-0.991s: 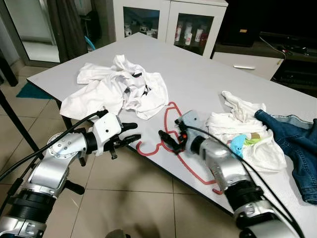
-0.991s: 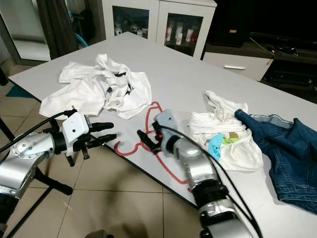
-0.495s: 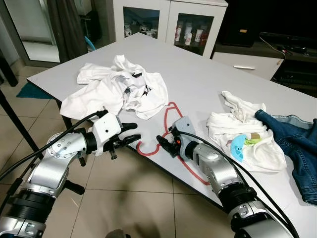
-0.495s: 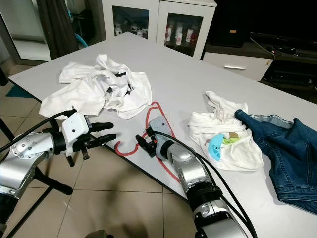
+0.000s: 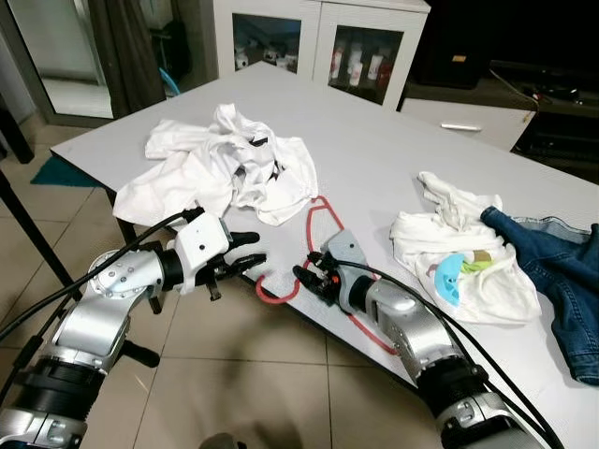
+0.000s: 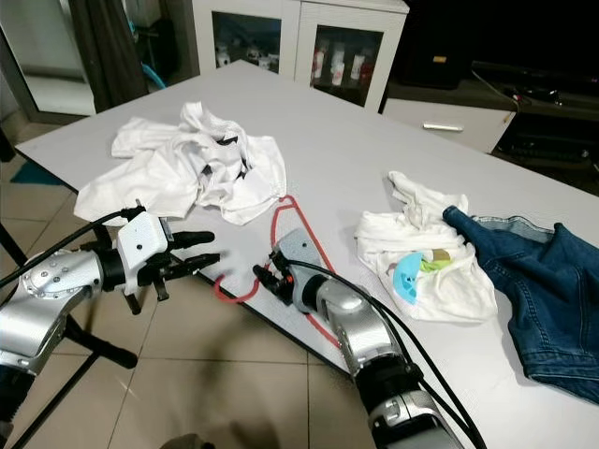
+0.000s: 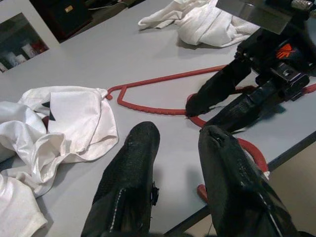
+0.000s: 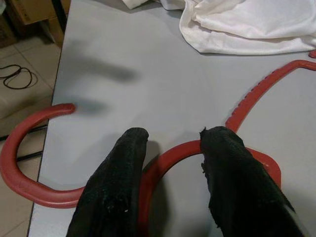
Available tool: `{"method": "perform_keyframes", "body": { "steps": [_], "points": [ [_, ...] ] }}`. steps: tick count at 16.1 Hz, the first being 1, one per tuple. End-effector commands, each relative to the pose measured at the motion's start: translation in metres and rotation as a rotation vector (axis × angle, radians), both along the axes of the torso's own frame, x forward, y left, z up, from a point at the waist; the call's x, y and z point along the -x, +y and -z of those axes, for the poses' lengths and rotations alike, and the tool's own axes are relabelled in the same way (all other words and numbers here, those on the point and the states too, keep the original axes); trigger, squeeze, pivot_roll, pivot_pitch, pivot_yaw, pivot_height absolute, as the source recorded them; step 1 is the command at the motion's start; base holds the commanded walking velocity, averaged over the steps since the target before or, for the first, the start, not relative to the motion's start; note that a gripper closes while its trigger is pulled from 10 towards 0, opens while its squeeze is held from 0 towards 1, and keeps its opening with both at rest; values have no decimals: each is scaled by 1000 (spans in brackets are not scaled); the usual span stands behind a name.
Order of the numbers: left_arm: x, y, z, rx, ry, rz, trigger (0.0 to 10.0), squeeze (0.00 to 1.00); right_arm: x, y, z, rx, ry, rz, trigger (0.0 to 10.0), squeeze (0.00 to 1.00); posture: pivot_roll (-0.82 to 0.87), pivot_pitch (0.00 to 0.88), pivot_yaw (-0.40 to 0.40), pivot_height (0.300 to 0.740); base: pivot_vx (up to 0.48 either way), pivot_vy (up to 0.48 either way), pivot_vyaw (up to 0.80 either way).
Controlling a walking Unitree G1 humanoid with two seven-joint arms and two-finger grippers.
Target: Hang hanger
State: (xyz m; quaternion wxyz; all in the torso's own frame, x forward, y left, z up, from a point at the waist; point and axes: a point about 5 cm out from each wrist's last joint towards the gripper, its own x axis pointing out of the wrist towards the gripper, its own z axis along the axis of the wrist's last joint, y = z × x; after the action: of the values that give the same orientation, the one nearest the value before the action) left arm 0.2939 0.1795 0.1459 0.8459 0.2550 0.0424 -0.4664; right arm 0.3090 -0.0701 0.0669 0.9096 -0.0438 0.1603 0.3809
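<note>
A red hanger (image 5: 310, 223) lies flat on the grey table (image 5: 374, 150) near its front edge, and its hook (image 5: 272, 296) sticks out past the edge. My right gripper (image 5: 304, 274) rests low on the table at the hanger's neck. It is open, and in the right wrist view the red neck (image 8: 173, 153) runs between the two fingers. My left gripper (image 5: 255, 248) hovers open just off the table edge, a short way from the hook. The left wrist view shows the hanger (image 7: 163, 109) and the right gripper's fingers (image 7: 222, 84) just ahead.
A crumpled white shirt (image 5: 225, 164) lies behind the hanger, touching its top corner. White clothes (image 5: 459, 257) and blue jeans (image 5: 562, 271) sit at the right. A glass-door cabinet (image 5: 318, 37) stands beyond the table. Tiled floor (image 5: 243, 355) lies below the edge.
My right gripper has slid left along the hanger toward its hook, and the hanger has shifted slightly toward the table edge. The left arm has stayed put.
</note>
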Motion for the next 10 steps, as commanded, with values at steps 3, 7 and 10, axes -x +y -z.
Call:
{"method": "perform_keyframes", "body": {
  "steps": [3,7,10],
  "points": [
    [-2,-6,-4,-7,-19,28,10000,0,1,-4,-3,-6,-2,5,6980,0,73,0,-63,723,0,0,0],
    [-2,-8,-3,-5,-17,30,10000,0,-1,-7,-15,-24,-26,-7,8549,0,71,0,-66,723,0,0,0],
    [-2,-8,-3,-3,-20,27,10000,0,-16,-21,-53,-196,-165,139,10000,0,73,0,-68,723,0,0,0]
  ]
}}
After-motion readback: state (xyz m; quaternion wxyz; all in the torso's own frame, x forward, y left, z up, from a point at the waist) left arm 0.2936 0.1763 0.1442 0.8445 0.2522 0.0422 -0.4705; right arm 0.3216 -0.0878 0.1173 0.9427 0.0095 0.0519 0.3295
